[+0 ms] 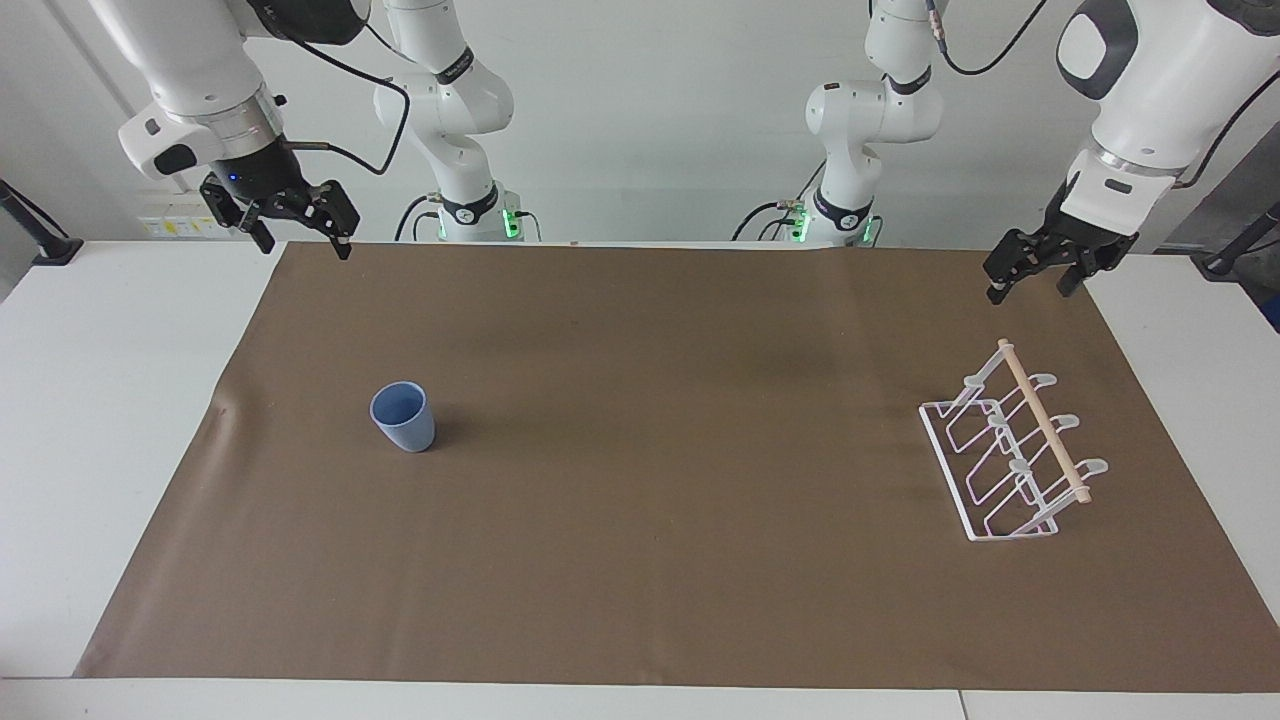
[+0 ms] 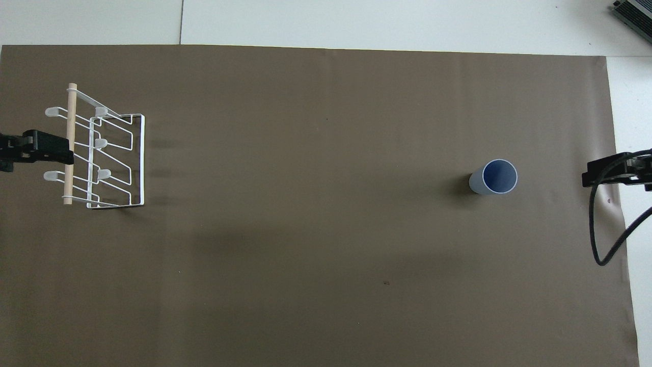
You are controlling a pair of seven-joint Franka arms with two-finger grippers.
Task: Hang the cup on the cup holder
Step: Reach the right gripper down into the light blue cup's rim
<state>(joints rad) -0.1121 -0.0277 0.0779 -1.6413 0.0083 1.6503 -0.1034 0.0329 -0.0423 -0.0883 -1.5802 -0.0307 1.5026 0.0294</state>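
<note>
The light-blue cup (image 1: 404, 418) (image 2: 493, 177) stands upright, mouth up, on the brown mat toward the right arm's end of the table. The white wire cup holder (image 1: 1012, 455) (image 2: 114, 158), with a wooden rod on top, stands toward the left arm's end. My right gripper (image 1: 305, 247) (image 2: 606, 172) hangs open and empty in the air over the mat's edge at its own end. My left gripper (image 1: 1030, 290) (image 2: 38, 148) hangs open and empty over the mat's edge beside the cup holder, touching nothing. Both arms wait.
A brown mat (image 1: 650, 520) (image 2: 316, 229) covers most of the white table (image 1: 90, 400). A black cable (image 2: 603, 239) loops down from the right arm. Nothing else lies between the cup and the cup holder.
</note>
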